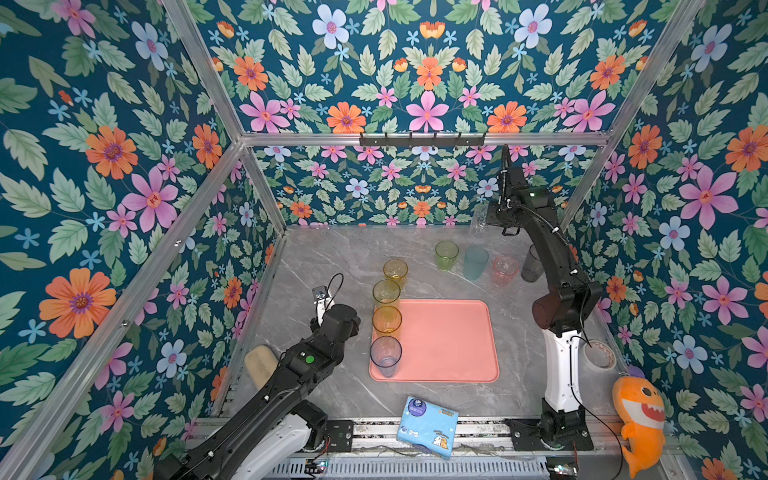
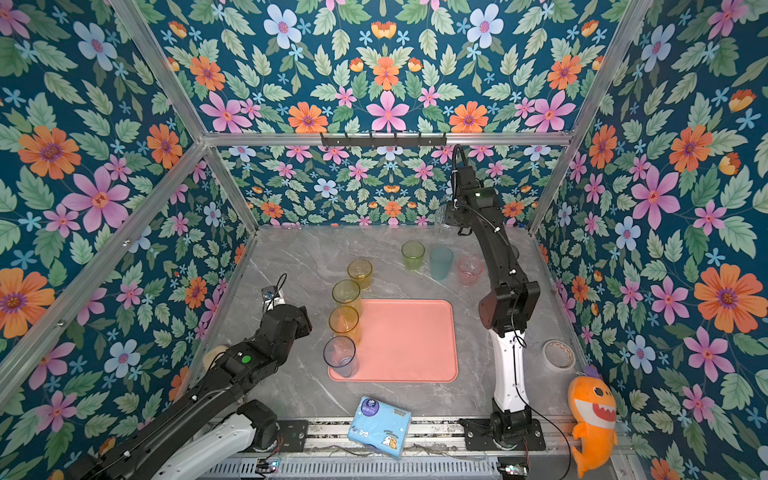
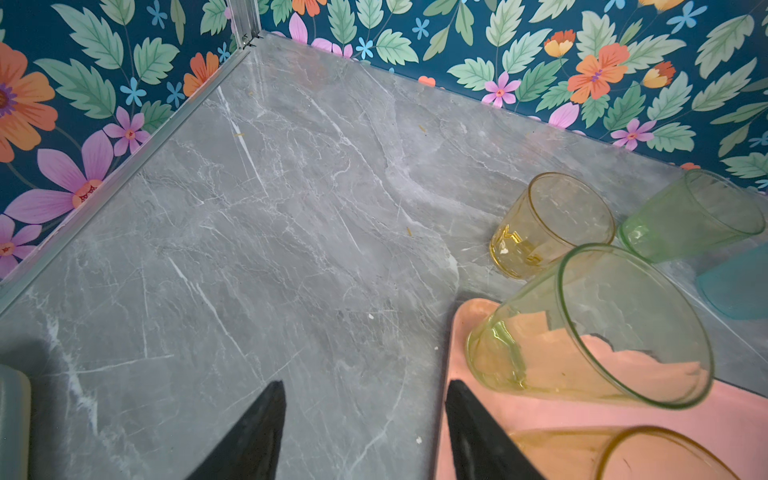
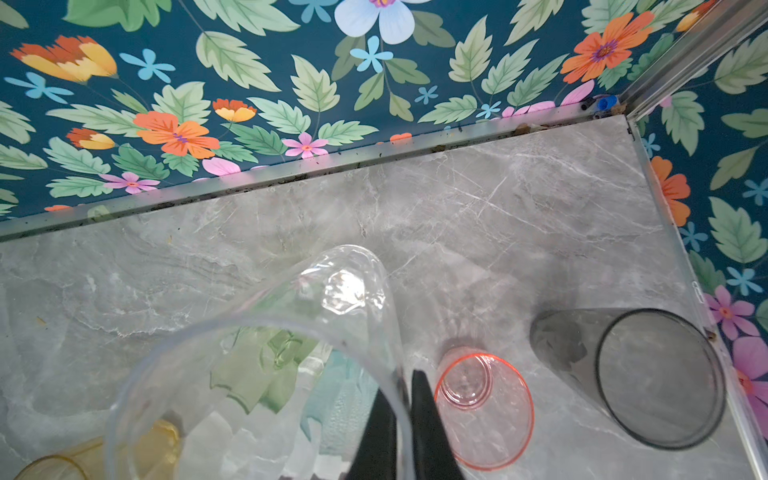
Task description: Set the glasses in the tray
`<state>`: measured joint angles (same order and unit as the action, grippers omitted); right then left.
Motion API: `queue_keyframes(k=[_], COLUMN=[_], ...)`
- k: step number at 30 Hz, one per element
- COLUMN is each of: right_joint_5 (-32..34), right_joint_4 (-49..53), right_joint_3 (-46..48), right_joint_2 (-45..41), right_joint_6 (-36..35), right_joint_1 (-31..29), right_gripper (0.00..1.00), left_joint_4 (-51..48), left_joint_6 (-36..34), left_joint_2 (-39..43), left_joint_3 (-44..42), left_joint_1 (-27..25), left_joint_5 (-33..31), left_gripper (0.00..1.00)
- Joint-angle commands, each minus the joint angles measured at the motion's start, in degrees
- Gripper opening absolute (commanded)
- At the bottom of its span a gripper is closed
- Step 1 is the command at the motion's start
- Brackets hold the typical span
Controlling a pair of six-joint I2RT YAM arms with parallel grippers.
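Pinches the clear glass (image 4: 291, 316) by its rim, aloft near the back wall, between the clamped jaws of the right gripper (image 4: 403, 386), hangs the left gripper (image 3: 365, 384) empty, jaws apart, beside the tray (image 1: 449, 340), with three glasses (image 1: 387, 320) upright along its left edge and five on the table (image 1: 332, 257) behind.

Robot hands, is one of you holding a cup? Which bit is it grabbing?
The right hand pinches the clear plastic tumbler by its rim wall, one finger inside, one outside. The left hand is open and holds nothing.
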<state>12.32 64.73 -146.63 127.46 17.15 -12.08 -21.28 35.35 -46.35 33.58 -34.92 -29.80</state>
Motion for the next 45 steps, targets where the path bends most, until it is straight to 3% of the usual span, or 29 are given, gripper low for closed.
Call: queue_keyframes(k=[1, 11, 34, 45], right_joint_5=[1.3, 0.3, -2.6, -2.9], right_joint_4=[2.0, 4.1, -11.0, -14.8], right_joint_3=[-0.4, 5.0, 42.9, 50.6], right_joint_2=[-1.8, -7.2, -25.0, -26.1], right_joint_6=[-1.4, -1.9, 4.9, 7.6], right_joint_1=[-1.4, -7.2, -19.3, -24.6], right_gripper=[0.00, 0.00, 0.00, 0.00], left_joint_4=[-0.2, 0.2, 3.1, 3.7], left_joint_6=[-0.8, -3.8, -5.6, -4.8], left_joint_2=[-0.2, -1.3, -2.6, -3.1], left_joint_3=[0.5, 3.0, 2.6, 2.2], left_joint_1=[0.0, 0.0, 0.1, 0.1], left_joint_5=[-0.7, -3.0, -4.6, -3.3], left_gripper=[0.64, 0.64, 0.64, 0.64])
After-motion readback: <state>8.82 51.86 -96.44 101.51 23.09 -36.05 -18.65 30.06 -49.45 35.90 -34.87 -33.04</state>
